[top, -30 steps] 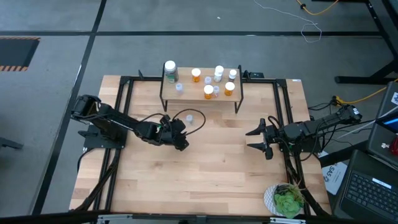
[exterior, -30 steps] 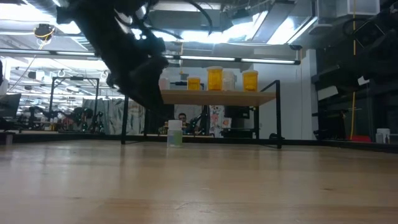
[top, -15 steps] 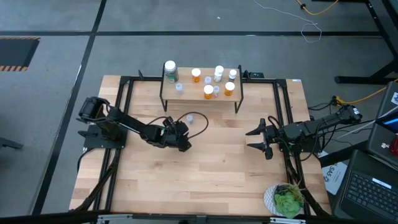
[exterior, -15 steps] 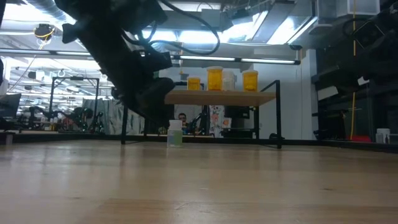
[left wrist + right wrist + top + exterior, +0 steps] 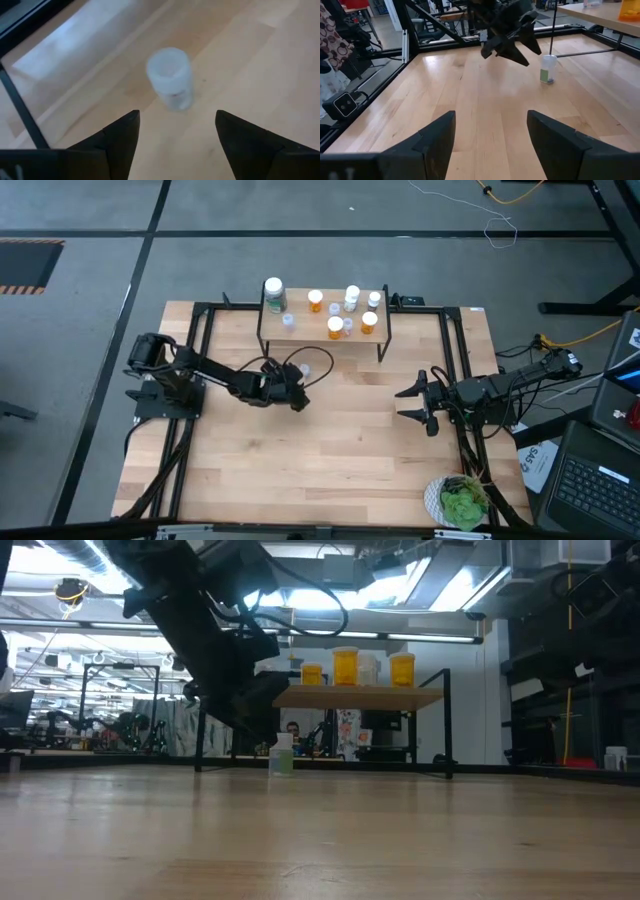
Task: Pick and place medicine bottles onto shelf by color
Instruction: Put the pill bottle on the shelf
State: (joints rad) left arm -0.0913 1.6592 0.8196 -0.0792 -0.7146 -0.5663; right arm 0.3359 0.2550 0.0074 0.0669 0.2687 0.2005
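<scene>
**Small clear bottle ahead of open left jaws, shelf partly stocked**

Left gripper (image 5: 299, 402): low over the worktop (image 5: 330, 470), in front of the shelf; jaws spread, holding nothing. Seen in the left wrist view as two dark fingers (image 5: 117, 137) set apart with bare wood between.

Small clear bottle (image 5: 170, 77): upright on the worktop, just ahead of the left jaws, roughly centred on the gap, not touched. In the high view (image 5: 304, 368), between the gripper and the shelf's front edge.

Shelf (image 5: 322, 328): light wood on black legs, at the worktop's far middle. Carrying orange bottles (image 5: 335, 327), small white and clear ones, and a larger white-capped bottle (image 5: 274, 293) at its left end.

Right gripper (image 5: 408, 403): at the worktop's right side, well apart from the bottle; jaws wide, empty.

Potted plant (image 5: 459, 502): near right corner.
</scene>
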